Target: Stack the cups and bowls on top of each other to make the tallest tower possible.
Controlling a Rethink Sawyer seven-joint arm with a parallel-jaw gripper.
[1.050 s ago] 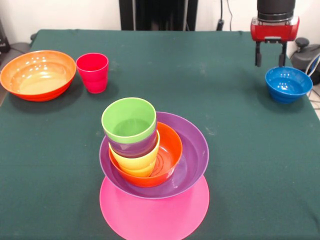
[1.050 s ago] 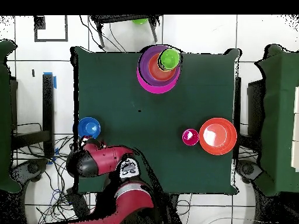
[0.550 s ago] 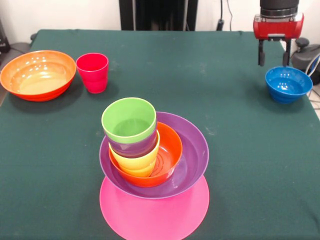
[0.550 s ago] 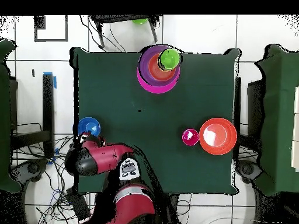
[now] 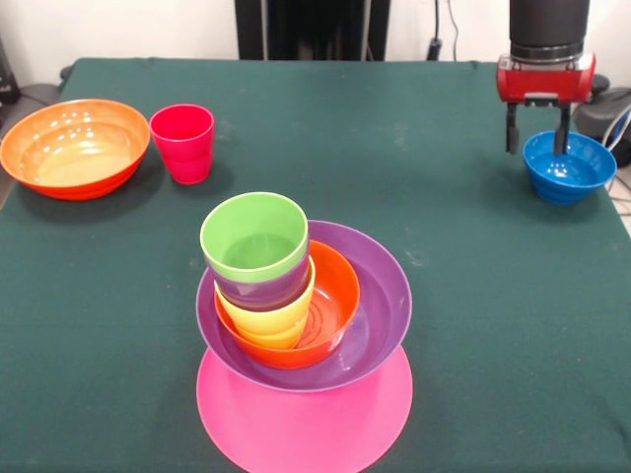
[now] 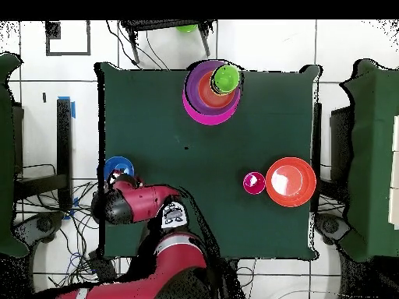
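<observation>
At the table's edge, we saw the gripper (image 5: 536, 144) hanging with fingers spread, empty, over the rim of the small blue bowl (image 5: 572, 170). We found the tower (image 5: 301, 335) mid-table: upturned pink bowl, purple bowl, small orange bowl, then yellow, purple and green cups.

- The gripper (image 5: 535, 131) is hanging with fingers spread, seemingly straddling the blue bowl's (image 5: 572, 168) rim.
- Toward the tower (image 5: 301, 325), bare green table (image 5: 434, 197) is lying open.
</observation>
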